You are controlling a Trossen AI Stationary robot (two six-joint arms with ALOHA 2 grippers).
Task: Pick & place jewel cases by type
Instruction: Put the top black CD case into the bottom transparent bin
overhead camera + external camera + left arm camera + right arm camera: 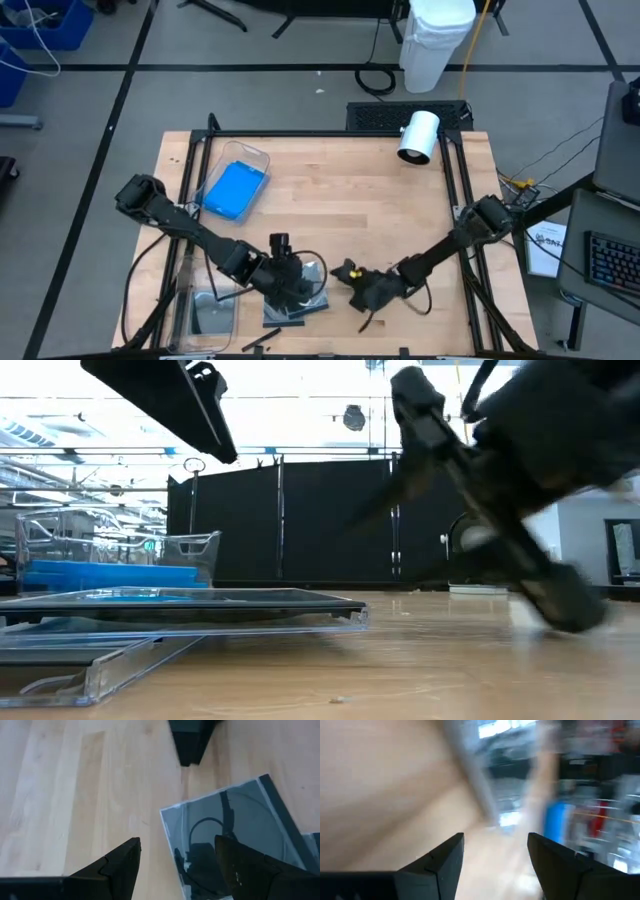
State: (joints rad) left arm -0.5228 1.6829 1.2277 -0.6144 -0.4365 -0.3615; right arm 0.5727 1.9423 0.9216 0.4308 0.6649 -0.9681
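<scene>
Grey/clear jewel cases (305, 298) lie stacked near the table's near edge; in the low view the stack (200, 605) rests flat, with another closed case (90, 665) beneath it. The top case (235, 827) shows a reflection of the gripper and its cable. My left gripper (297, 283) (177, 865) hovers open above the stack's edge, one finger over the case and one over bare wood. Blue cases (233, 190) (95, 575) lie in a clear bin. My right gripper (352, 280) (495, 855) is open, low over the table just right of the stack.
The clear bin (262, 157) holding the blue cases stands at the far left. A second clear bin (182, 300) sits at the near-left corner. A white cylinder (418, 137) stands at the far edge. Bare wood spreads across the table's middle and right.
</scene>
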